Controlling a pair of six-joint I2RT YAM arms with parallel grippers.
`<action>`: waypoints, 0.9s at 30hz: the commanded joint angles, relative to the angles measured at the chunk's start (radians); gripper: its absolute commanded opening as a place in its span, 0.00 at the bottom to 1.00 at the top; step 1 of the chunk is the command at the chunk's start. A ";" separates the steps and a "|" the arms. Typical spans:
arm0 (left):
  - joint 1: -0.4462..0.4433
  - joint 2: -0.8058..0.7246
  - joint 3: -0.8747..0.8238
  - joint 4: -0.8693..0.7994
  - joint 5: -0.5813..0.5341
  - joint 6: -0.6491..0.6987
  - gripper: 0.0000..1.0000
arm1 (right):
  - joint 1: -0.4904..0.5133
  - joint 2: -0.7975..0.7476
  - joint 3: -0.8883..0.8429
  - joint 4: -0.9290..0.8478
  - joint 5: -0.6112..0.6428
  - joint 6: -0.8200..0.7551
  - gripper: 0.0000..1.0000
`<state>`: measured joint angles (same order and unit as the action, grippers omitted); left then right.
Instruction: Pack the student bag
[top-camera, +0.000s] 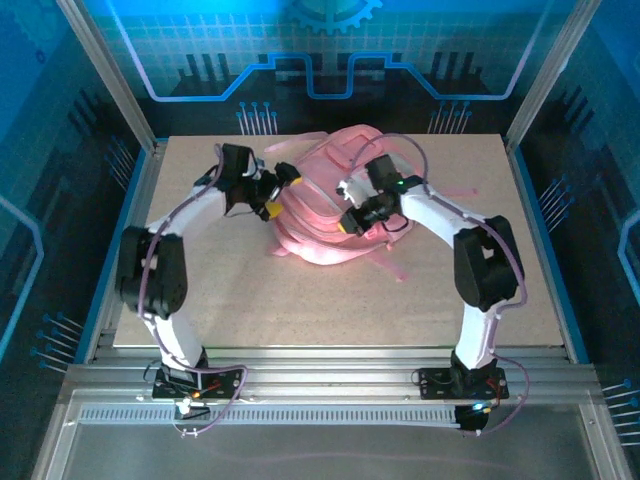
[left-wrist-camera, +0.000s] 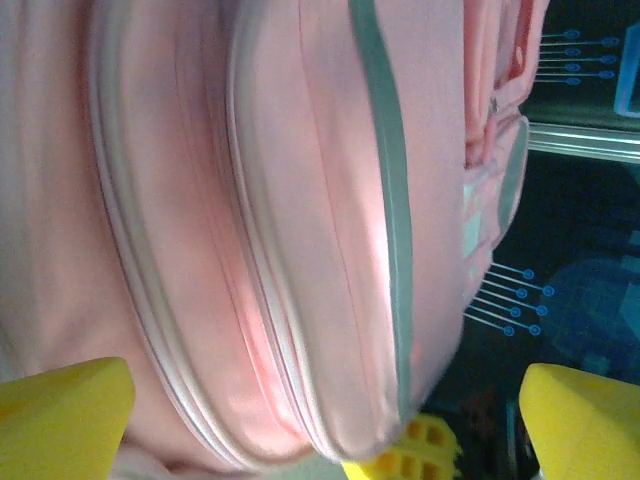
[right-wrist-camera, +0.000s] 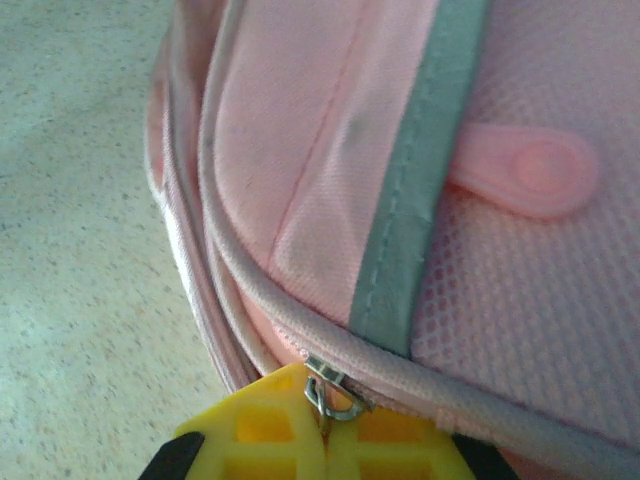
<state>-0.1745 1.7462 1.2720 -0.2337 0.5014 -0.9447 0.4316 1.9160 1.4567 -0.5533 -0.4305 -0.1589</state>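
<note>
While slumped at centre of desk (top-camera: 300, 300): student bag (top-camera: 320, 215) | zip pull (right-wrist-camera: 330, 395) pinched tight in right fingers (right-wrist-camera: 270, 440) | left fingers (left-wrist-camera: 60, 420) spread wide alongside, gripping nothing | risk: unbraced bag dragging with tug, thin tab slipping free

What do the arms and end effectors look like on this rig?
The left arm and right arm have white link shells, black joint housings, black bases, and thin purplish cables looping alongside. The left end effector and right end effector have black bodies and yellow fingers with a lattice-ribbed face. Small green light near the right wrist.
</note>
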 joint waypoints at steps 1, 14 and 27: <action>-0.055 -0.109 -0.163 0.173 -0.054 -0.170 0.99 | 0.047 0.036 0.067 0.017 -0.060 0.084 0.00; -0.157 0.081 -0.285 0.576 -0.129 -0.370 0.05 | 0.110 -0.070 -0.104 0.074 0.019 0.195 0.00; -0.126 0.016 -0.285 0.456 -0.138 -0.273 0.34 | 0.038 -0.126 -0.128 -0.010 0.307 0.170 0.18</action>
<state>-0.3443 1.8042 0.9768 0.2237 0.4328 -1.2690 0.5045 1.8637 1.3457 -0.4862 -0.1944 0.0257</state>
